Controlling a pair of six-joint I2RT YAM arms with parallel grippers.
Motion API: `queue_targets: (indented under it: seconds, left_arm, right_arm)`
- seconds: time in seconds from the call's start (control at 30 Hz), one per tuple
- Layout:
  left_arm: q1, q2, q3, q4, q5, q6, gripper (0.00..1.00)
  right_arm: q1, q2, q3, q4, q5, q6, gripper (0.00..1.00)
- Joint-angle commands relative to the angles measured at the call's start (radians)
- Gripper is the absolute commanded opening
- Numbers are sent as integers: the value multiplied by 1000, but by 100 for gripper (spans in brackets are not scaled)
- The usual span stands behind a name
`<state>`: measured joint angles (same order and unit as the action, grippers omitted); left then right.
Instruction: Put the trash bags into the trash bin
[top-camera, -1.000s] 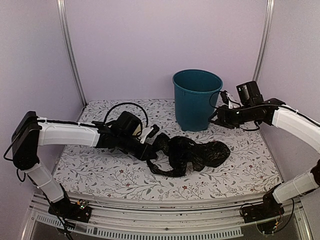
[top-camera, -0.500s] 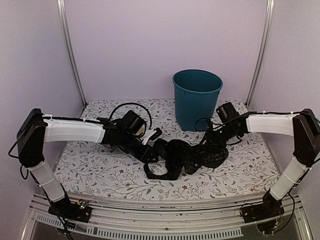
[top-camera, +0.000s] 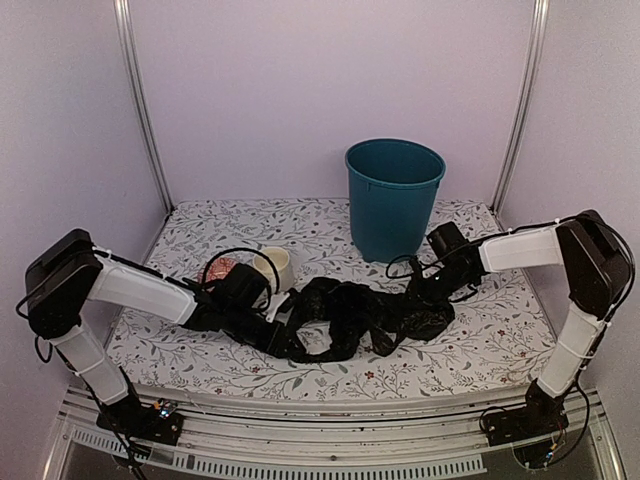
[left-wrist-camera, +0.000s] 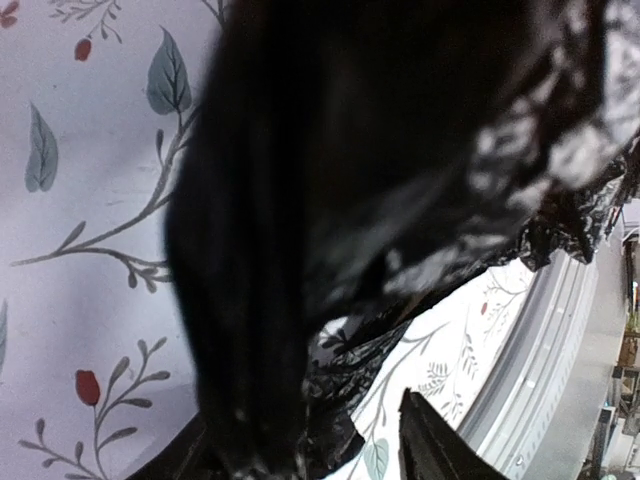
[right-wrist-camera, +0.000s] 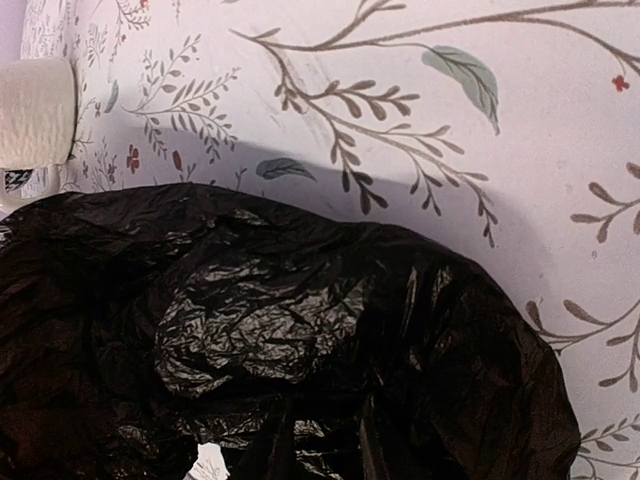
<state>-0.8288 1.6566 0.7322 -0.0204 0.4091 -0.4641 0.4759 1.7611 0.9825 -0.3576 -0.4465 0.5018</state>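
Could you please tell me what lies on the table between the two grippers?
The crumpled black bag lies there, filling the stretch between the left gripper and the right gripper. The top view shows this.

Trash bin (top-camera: 393, 200) upright at rear of desk (top-camera: 330, 225), right of centre. Trash bag (top-camera: 365, 318) sprawled on desk in front of bin, outside it, stretched left to right. Mug (top-camera: 275, 268) on desk just behind bag's left end, well left of bin. Left claw (top-camera: 282, 335) at bag's left end, right claw (top-camera: 422, 293) at right end. Contact with bag unclear: claws lost against it.
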Motion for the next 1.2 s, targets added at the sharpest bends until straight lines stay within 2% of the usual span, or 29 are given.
queue_targets:
  seconds: [0.0, 0.1, 0.23, 0.3, 0.37, 0.47, 0.7, 0.77, 0.93, 1.1, 1.17]
  left_arm:
    - [10, -6, -55, 178, 24, -47, 55]
    - [9, -32, -91, 232, 32, -61, 50]
    - [22, -59, -111, 282, 14, -60, 38]
    - [34, -55, -102, 291, 5, -69, 40]
    - [48, -45, -84, 289, -21, -77, 48]
    - [64, -31, -68, 291, -98, -99, 54]
    - [115, 23, -34, 298, -136, -156, 60]
    - [119, 32, -18, 288, -156, -155, 64]
    - [124, 30, -3, 277, -223, -141, 65]
    - [120, 60, -19, 353, -82, -105, 57]
    - [108, 54, -41, 359, -75, -98, 55]
  right_arm:
    - [-13, 47, 25, 8, -28, 5, 23]
    - [-14, 64, 42, 6, -31, 4, 23]
    - [-14, 71, 59, 6, -32, 3, 23]
    - [-14, 69, 65, 6, -30, 2, 23]
    - [-14, 66, 67, 3, -27, -2, 23]
    - [-13, 59, 64, -4, -20, -6, 23]
    - [-14, 42, 45, -10, -6, -12, 24]
    - [-14, 39, 42, -12, -3, -15, 24]
    - [-13, 36, 42, -18, 6, -26, 24]
    - [-14, 34, 44, -17, 4, -28, 24]
    - [-14, 36, 42, -17, 9, -36, 24]
